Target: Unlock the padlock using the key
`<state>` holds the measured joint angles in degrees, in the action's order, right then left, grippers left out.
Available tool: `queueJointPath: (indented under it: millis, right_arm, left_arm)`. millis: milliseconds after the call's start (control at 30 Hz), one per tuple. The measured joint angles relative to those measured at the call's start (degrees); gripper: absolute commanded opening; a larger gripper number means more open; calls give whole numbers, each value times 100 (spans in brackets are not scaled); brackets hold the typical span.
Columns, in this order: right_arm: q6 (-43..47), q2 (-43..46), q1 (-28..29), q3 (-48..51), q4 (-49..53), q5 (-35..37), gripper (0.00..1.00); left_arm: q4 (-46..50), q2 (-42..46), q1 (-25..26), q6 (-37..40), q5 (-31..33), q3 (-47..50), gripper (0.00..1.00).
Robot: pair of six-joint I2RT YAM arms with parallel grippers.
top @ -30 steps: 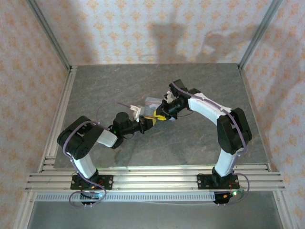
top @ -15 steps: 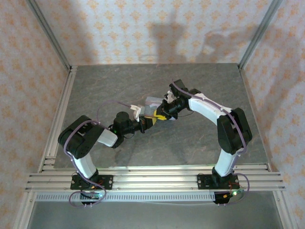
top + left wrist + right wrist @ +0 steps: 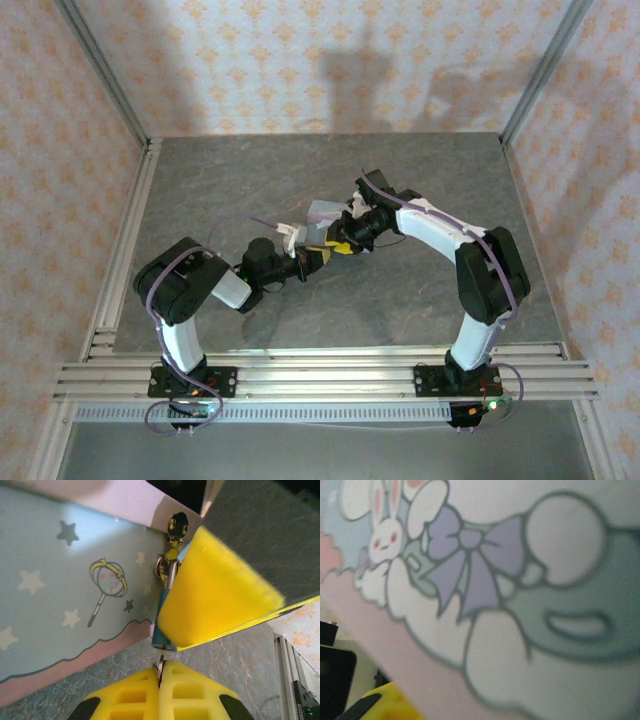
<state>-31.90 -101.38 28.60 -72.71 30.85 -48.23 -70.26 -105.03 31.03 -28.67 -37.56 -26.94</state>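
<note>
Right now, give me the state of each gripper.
Left gripper: closed, pinching the key.
Right gripper: cannot tell if open or closed; one pad sits over the padlock.

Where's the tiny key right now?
In the left wrist view, low in the middle: the key is pinched between the left gripper's pads, its tip reaching the padlock's underside, beside the blue tin.

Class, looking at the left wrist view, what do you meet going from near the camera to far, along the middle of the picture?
The left fingers → key → padlock → clasp on the tin.
</note>
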Motion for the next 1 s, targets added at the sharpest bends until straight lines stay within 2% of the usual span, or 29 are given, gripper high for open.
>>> queueJointPath:
  millis: [500,1000]
  right_arm:
    - [-151,37,-4,157,-28,267,41]
    - [-153,352,155,236,-11,1215,46]
  left_arm:
    - [-105,-238,356,17,396,-4,0]
    - [-103,-238,389,0,398,-4,0]
